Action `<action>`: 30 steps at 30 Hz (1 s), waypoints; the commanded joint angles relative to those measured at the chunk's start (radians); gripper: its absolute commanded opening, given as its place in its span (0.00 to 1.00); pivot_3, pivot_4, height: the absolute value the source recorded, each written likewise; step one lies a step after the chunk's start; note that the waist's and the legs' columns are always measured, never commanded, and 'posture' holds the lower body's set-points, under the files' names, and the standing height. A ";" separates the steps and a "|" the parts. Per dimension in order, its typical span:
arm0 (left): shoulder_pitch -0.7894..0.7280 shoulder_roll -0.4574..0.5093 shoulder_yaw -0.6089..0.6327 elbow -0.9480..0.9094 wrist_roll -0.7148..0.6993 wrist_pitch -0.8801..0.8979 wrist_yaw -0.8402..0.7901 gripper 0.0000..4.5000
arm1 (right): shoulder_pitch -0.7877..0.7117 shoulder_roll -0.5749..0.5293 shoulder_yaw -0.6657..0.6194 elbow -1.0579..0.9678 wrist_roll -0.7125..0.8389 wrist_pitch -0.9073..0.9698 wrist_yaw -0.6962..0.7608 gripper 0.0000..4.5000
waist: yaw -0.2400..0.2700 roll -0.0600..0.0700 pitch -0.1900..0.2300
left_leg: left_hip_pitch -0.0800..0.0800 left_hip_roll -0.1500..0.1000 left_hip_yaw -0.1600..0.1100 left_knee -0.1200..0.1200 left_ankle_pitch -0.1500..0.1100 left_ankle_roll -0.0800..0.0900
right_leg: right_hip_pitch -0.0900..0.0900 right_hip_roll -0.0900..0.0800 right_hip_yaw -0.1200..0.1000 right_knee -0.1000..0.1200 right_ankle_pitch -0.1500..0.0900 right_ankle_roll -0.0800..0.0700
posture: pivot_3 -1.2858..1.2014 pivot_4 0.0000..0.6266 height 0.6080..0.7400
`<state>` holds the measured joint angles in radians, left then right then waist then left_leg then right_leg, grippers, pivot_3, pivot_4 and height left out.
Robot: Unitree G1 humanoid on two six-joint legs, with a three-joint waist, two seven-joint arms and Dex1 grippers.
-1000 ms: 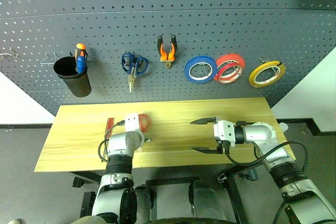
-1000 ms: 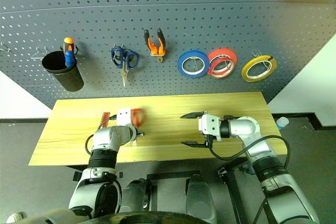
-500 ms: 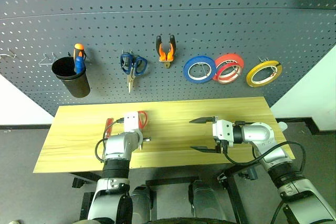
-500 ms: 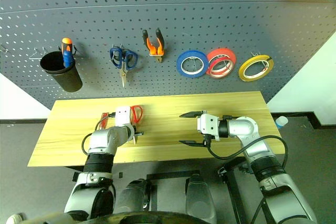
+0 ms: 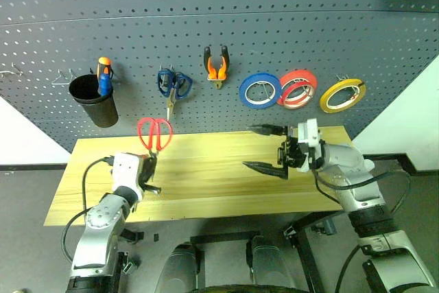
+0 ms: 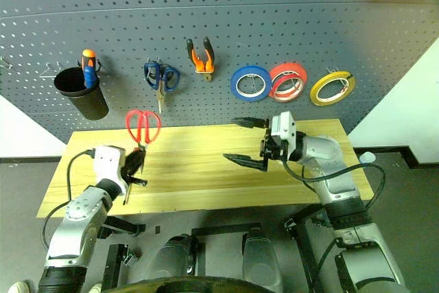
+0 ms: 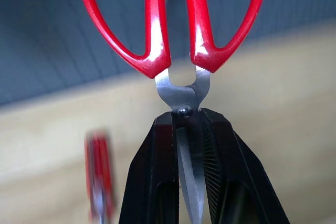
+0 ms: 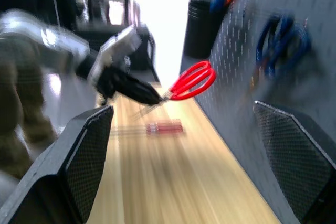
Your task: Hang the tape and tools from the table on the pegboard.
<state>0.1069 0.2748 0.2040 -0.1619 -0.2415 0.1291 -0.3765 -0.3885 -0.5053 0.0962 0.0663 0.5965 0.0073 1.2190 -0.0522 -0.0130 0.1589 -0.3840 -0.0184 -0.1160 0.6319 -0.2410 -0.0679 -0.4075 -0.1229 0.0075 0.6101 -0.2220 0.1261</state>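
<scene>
L fingers (image 7: 210, 182) grip red scissors (image 5: 154, 132) by blades, handles up, above table (image 5: 206, 169).

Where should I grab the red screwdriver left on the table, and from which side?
Grip the slim red-handled screwdriver by its handle, coming down from above: it lies flat on the light wooden table, so the fingers can only close across its two long sides.

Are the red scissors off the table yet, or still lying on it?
Off the table. The left hand grips the red scissors by the blades, handles up in front of the pegboard, above the table.
</scene>
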 commanded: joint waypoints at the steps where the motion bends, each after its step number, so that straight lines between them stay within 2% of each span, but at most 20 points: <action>1: -0.032 -0.018 0.054 -0.044 -0.088 -0.154 -0.055 0.06 | -0.045 0.013 -0.035 -0.078 0.061 0.068 0.007 1.00 | 0.006 0.000 0.000 | -0.001 0.000 0.000 -0.001 0.000 0.000 | -0.001 0.000 0.000 0.000 0.000 0.000 | 0.48 0.14 1.00; 11: -0.174 0.005 0.033 0.017 -0.079 -0.167 -0.056 0.06 | -0.062 0.037 -0.038 -0.086 0.022 0.077 0.018 1.00 | 0.008 0.000 0.000 | -0.002 0.000 0.001 0.001 0.000 0.001 | -0.001 0.001 0.000 0.000 0.003 -0.002 | 0.48 0.12 1.00; 15: -0.258 0.035 0.004 0.095 -0.028 -0.150 -0.046 0.06 | -0.045 0.042 -0.040 -0.094 0.007 0.074 0.013 1.00 | 0.007 0.000 -0.001 | -0.001 0.000 0.000 0.001 0.001 0.001 | -0.001 0.001 0.000 0.001 0.003 -0.002 | 0.47 0.11 1.00; 21: -0.302 0.070 -0.024 0.190 0.047 -0.152 -0.028 0.06 | -0.017 0.037 -0.050 -0.109 -0.014 0.068 0.000 1.00 | 0.001 0.001 -0.001 | -0.001 0.000 0.001 0.000 0.001 0.001 | -0.001 0.002 0.001 0.001 0.005 0.001 | 0.46 0.10 1.00; 26: -0.307 0.075 -0.027 0.223 0.060 -0.123 -0.004 0.42 | 0.002 0.031 -0.055 -0.121 -0.027 0.065 -0.008 1.00 | -0.008 0.000 -0.001 | -0.001 0.000 0.001 0.000 0.001 0.001 | -0.001 0.002 0.001 0.001 0.005 0.001 | 0.46 0.10 1.00; 29: -0.293 0.072 -0.027 0.211 0.054 -0.001 0.033 0.65 | 0.015 0.027 -0.052 -0.127 -0.038 0.062 -0.008 1.00 | -0.015 0.000 -0.002 | -0.001 0.000 0.001 0.001 0.001 0.001 | 0.000 0.002 0.001 0.001 0.005 0.002 | 0.46 0.10 1.00; 30: -0.287 0.071 -0.023 0.202 0.051 0.056 0.049 0.65 | 0.019 0.025 -0.051 -0.128 -0.042 0.061 -0.008 1.00 | -0.018 0.000 -0.002 | 0.000 0.000 0.001 0.001 0.001 0.001 | 0.000 0.002 0.001 0.001 0.005 0.002 | 0.46 0.11 1.00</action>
<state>-0.1784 0.3393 0.1733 0.0746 -0.1862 0.1120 -0.3543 -0.3688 -0.4723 0.0670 -0.0215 0.5566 0.0816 1.2123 -0.0698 -0.0127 0.1568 -0.3835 -0.0184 -0.1155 0.6325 -0.2403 -0.0674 -0.4071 -0.1212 0.0086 0.6117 -0.2167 0.1281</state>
